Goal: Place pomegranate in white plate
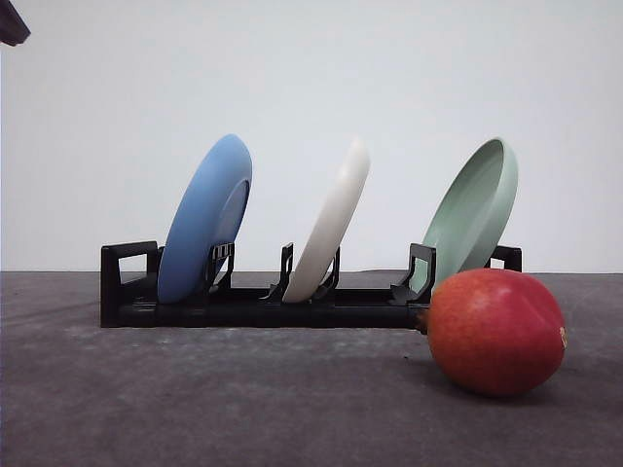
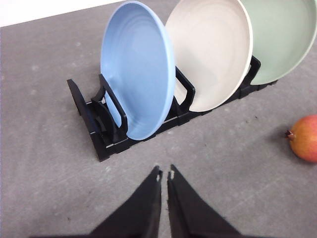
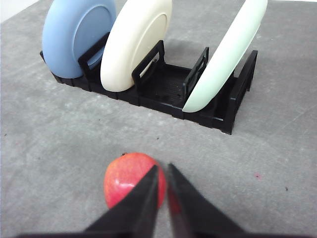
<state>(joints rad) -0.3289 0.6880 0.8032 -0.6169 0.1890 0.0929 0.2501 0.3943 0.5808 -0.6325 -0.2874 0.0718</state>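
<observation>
Near right on grey table | round red pomegranate (image 1: 495, 332) | cream round plate (image 1: 332, 222) upright, mid-rack | left gripper (image 2: 164, 174) and right gripper (image 3: 163, 168) fingers together, empty

The worktop (image 1: 195, 409) is a flat surface with a dark grey, slightly speckled matte cover. Two things lie directly on it. The first is a black plastic rack (image 1: 243, 306), long and low, which stands across the worktop towards its far side. The second is the pomegranate (image 1: 496, 331), red with an orange-yellow blush. It rests on the worktop just in front of the right end of the rack, near the pale green plate's slot.
</observation>
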